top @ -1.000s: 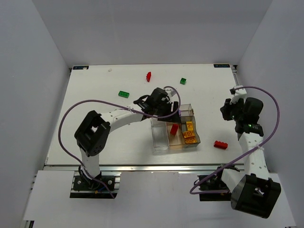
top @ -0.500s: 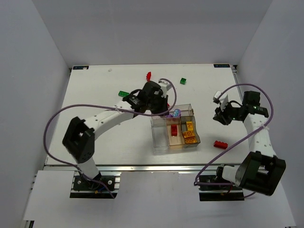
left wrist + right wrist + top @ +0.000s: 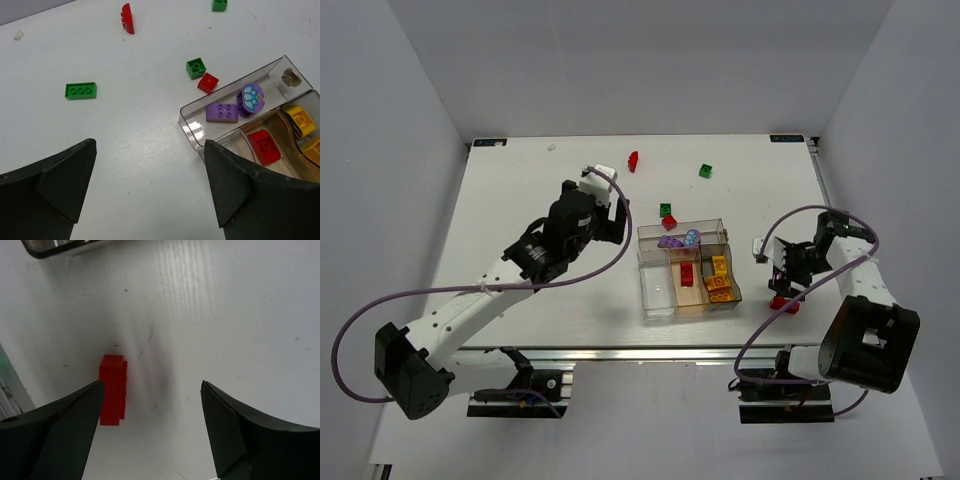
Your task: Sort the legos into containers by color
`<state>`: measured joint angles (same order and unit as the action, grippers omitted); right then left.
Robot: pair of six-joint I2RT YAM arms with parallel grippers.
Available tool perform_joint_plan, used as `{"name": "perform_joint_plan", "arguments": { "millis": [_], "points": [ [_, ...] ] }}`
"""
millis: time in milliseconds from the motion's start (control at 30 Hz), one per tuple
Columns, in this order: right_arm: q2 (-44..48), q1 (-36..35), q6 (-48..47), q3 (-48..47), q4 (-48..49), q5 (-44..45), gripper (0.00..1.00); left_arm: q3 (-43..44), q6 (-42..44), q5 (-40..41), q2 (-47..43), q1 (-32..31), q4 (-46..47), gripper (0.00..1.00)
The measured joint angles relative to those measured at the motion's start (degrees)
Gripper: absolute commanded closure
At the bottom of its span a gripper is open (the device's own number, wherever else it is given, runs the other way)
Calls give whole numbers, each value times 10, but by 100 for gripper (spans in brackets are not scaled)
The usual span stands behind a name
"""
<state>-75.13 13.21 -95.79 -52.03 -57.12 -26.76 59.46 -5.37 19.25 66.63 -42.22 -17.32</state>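
The containers are one clear divided tray [image 3: 656,290] in mid-table. Its wide compartment holds a lilac brick [image 3: 222,112] and a lilac rounded piece [image 3: 251,97]. A narrow one holds a red brick [image 3: 264,146] and another yellow bricks [image 3: 719,278]. Loose legos lie beyond it: a green one [image 3: 196,67], a red one [image 3: 207,82], a long green one [image 3: 80,90], a far red one [image 3: 633,160] and a far green one [image 3: 705,171]. My left gripper [image 3: 610,225] hangs open and empty left of the tray. My right gripper [image 3: 150,430] is open above the table, a red brick [image 3: 113,389] by its left finger.
White walls close in the table on the left, back and right. The tray's corner [image 3: 60,247] shows at the top of the right wrist view. Purple cables loop off both arms.
My left arm has drawn back from the tray to the left and opened; lilac pieces now lie in the wide compartment. My right arm swung down over the red brick and opened.
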Motion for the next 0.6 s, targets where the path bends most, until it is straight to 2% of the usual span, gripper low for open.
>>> {"name": "perform_joint_plan", "arguments": {
  "millis": [267,400,467,500,600],
  "points": [
    [-25,-14,2,74,40,46,18,0,12,29,10,0,9,2],
    [-31,-19,10,85,62,61,27,0,16,37,10,0,11,2],
    [-32,-20,14,94,76,72,38,0,16,41,10,0,11,2],
    [-34,-21,18,99,83,78,53,0,17,42,10,0,11,2],
    [-44,-21,27,104,89,89,78,0,17,47,10,0,12,2]
  ]
}}
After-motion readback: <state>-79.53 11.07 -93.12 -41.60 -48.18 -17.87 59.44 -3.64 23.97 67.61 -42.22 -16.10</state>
